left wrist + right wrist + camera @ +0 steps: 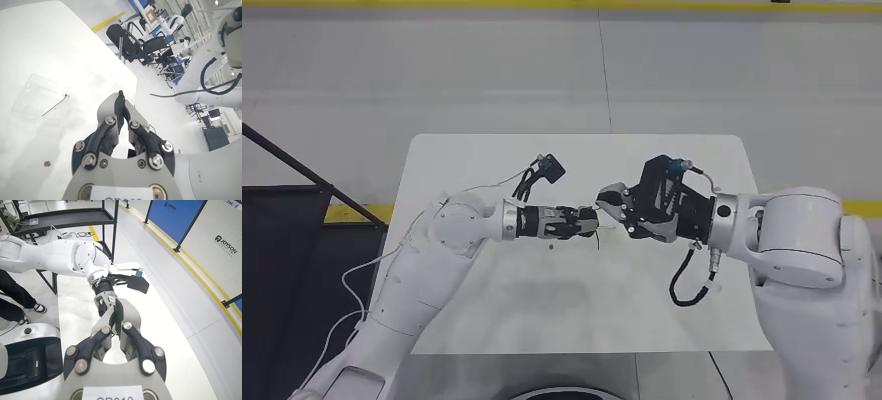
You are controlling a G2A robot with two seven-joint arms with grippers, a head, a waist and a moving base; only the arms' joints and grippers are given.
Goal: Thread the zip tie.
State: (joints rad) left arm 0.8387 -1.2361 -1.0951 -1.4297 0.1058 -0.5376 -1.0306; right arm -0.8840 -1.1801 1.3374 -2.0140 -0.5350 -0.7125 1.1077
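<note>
White table (492, 300) bears a clear bag (37, 91); left fingers (105, 111) and right fingers (132, 313) closed; black chairs (122, 41) beyond.

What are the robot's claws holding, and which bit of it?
Cannot tell. The left claw and the right claw are both pinched shut, but what they pinch, if anything, is hidden.

The table (47, 47) is showing a smooth, matt white top. A clear, glossy plastic sheet (30, 94) is lying on it, carrying a thin, matt black zip tie (54, 106). The left gripper (122, 102) is showing matt grey plates (105, 109) that look like metal, ribbed black pads (118, 108) that look rubbery, and shiny metal bolts (88, 161). The right gripper (115, 315) is looking the same. The arm shells (56, 256) are gleaming as glossy white plastic.
</note>
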